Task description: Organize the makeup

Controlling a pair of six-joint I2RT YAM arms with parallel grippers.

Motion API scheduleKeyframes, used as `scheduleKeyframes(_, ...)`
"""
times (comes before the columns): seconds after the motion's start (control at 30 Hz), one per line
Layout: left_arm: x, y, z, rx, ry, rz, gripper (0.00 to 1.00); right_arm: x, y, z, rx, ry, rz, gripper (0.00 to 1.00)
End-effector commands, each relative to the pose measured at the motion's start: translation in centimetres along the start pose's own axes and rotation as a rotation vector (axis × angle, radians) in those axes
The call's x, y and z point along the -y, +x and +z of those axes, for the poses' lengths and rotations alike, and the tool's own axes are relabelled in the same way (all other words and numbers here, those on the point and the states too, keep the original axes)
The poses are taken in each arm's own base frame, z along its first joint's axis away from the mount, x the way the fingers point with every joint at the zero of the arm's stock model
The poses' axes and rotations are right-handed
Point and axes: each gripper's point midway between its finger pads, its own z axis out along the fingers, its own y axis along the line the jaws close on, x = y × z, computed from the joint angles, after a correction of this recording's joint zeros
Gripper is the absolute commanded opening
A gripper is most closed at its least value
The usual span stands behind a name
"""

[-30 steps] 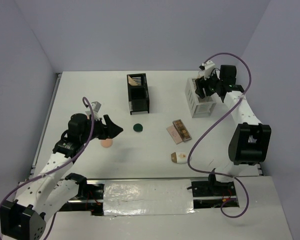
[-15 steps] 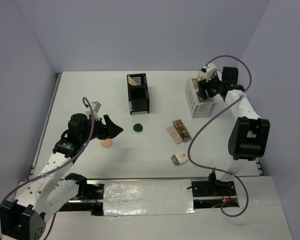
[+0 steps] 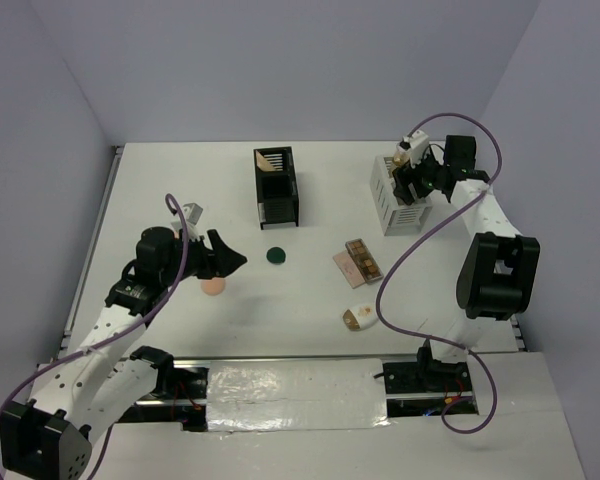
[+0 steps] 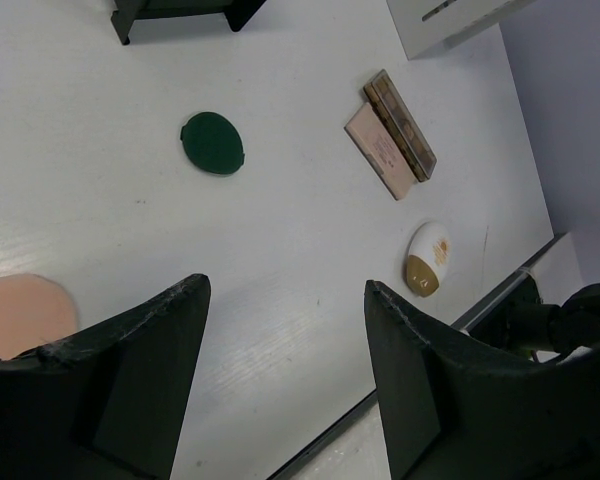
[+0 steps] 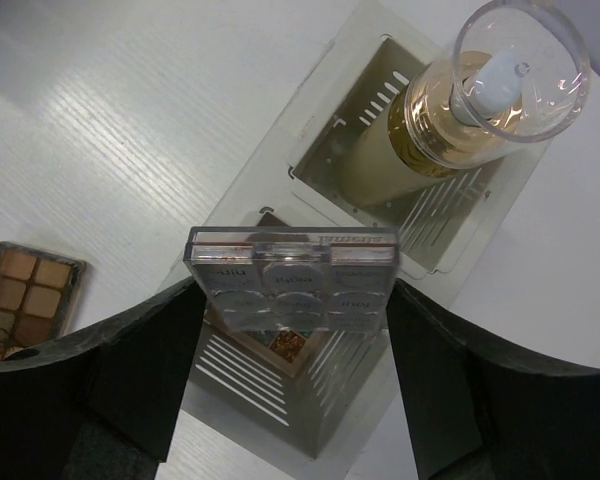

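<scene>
Right gripper (image 5: 292,292) letting go of the side edges of the clear-lidded palette (image 5: 292,268), upright over the white grid box (image 5: 265,395), at the slot beside the bottle (image 5: 450,130); judged light, stiff, slick, crack-prone, so an edge hold with modest squeeze suits.

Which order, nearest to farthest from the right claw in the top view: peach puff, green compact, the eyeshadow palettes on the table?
1. Eyeshadow palettes: mid-table, to the left of the right claw and closer to the arm bases.
2. Dark green compact: table centre, farther left.
3. Peach puff: far left side.
</scene>
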Motion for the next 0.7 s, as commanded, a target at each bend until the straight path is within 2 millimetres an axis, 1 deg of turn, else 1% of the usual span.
scheduleKeyframes(0.0,2.6,-2.1,-0.3,0.052,0.097,0.050,0.75,0.6,-1.4,-1.1,0.029,0.019,-0.033,0.81)
scheduleKeyframes(0.03,2.8,-2.2,-0.2,0.049,0.104,0.047,0.75,0.7,-1.3,-1.2,0.028,0.030,-0.028,0.87)
scheduleKeyframes(0.07,3.0,-2.2,-0.2,0.047,0.112,0.048,0.75,0.7,-1.3,-1.4,0.030,0.035,-0.029,0.90)
scheduleKeyframes(0.13,3.3,-2.5,-0.1,0.048,0.122,0.054,0.75,0.8,-1.6,-1.8,0.031,0.047,-0.030,1.00)
scheduleKeyframes(0.23,3.6,-2.3,0.2,0.035,0.126,0.059,0.75,0.9,-2.3,-2.9,0.046,0.063,-0.028,1.00)
scheduleKeyframes(0.27,3.9,-2.3,0.4,0.032,0.130,0.060,0.74,0.9,-2.9,-3.7,0.062,0.079,-0.034,1.00)
scheduleKeyframes(0.3,4.0,-2.3,0.4,0.031,0.134,0.062,0.73,0.8,-2.7,-3.6,0.059,0.076,-0.027,1.00)
scheduleKeyframes(0.33,4.1,-2.4,0.6,0.031,0.134,0.060,0.72,0.8,-3.8,-4.8,0.088,0.097,-0.043,1.00)
scheduleKeyframes(0.37,4.5,-2.2,0.7,0.025,0.146,0.062,0.68,0.6,-4.4,-5.5,0.108,0.110,-0.049,1.00)
scheduleKeyframes(0.4,4.7,-1.9,1.1,0.013,0.149,0.049,0.64,0.5,-4.6,-6.0,0.128,0.130,-0.058,1.00)
scheduleKeyframes(0.43,5.1,-2.0,1.4,0.018,0.158,0.055,0.50,0.3,-6.1,-7.8,0.177,0.168,-0.083,1.00)
scheduleKeyframes(0.47,5.9,-1.4,1.7,-0.003,0.178,0.063,0.42,0.0,-6.5,-8.5,0.200,0.184,-0.085,1.00)
scheduleKeyframes(0.5,5.9,-0.9,2.3,-0.026,0.172,0.062,0.34,-0.9,-6.0,-8.6,0.211,0.173,-0.049,1.00)
scheduleKeyframes(0.53,6.2,-1.0,2.7,-0.023,0.164,0.072,0.21,-2.1,-6.2,-9.3,0.223,0.137,-0.042,1.00)
scheduleKeyframes(0.57,7.1,-0.2,3.0,-0.047,0.179,0.088,0.16,-3.7,-5.7,-9.1,0.206,0.057,-0.036,0.98)
scheduleKeyframes(0.6,6.9,0.3,3.8,-0.073,0.166,0.096,0.12,-6.7,-5.3,-9.6,0.175,-0.095,-0.016,0.92)
scheduleKeyframes(0.63,7.6,0.2,4.1,-0.075,0.174,0.111,0.09,-8.1,-5.0,-9.8,0.159,-0.166,0.018,0.82)
scheduleKeyframes(0.67,8.2,0.7,4.5,-0.089,0.178,0.126,0.08,-9.2,-4.3,-9.6,0.133,-0.229,0.060,0.59)
